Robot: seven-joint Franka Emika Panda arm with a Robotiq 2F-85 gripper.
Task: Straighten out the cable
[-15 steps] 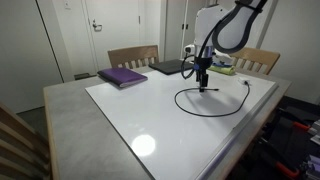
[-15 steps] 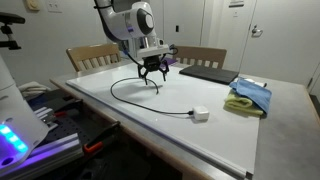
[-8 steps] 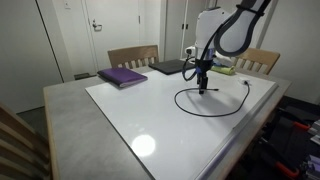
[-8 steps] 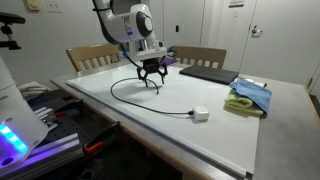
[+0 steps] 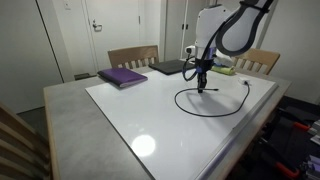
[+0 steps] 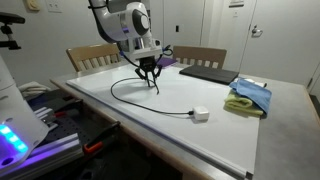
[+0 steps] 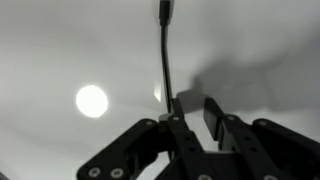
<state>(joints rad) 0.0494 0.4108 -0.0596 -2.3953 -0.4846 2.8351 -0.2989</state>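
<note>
A thin black cable point(image 5: 178, 100) lies in a loose loop on the white table top point(image 5: 150, 120). In an exterior view the cable point(image 6: 122, 97) runs to a small white plug block point(image 6: 200, 115). My gripper point(image 5: 203, 87) points straight down at the table over one end of the loop, also seen at the gripper point(image 6: 150, 84). In the wrist view the cable point(image 7: 165, 50) runs up from beside the left fingertip point(image 7: 178, 112). The gripper point(image 7: 196, 108) has its jaws drawn close, with a narrow empty gap still showing between them.
A purple book point(image 5: 123, 76) and a dark laptop point(image 5: 170, 67) lie at the back of the table. A blue and yellow cloth point(image 6: 250, 97) sits near one corner. Wooden chairs point(image 5: 133, 56) stand behind the table.
The jaws have narrowed from wide open to a small gap. The arm has stayed over the same spot, and the cable has not moved.
</note>
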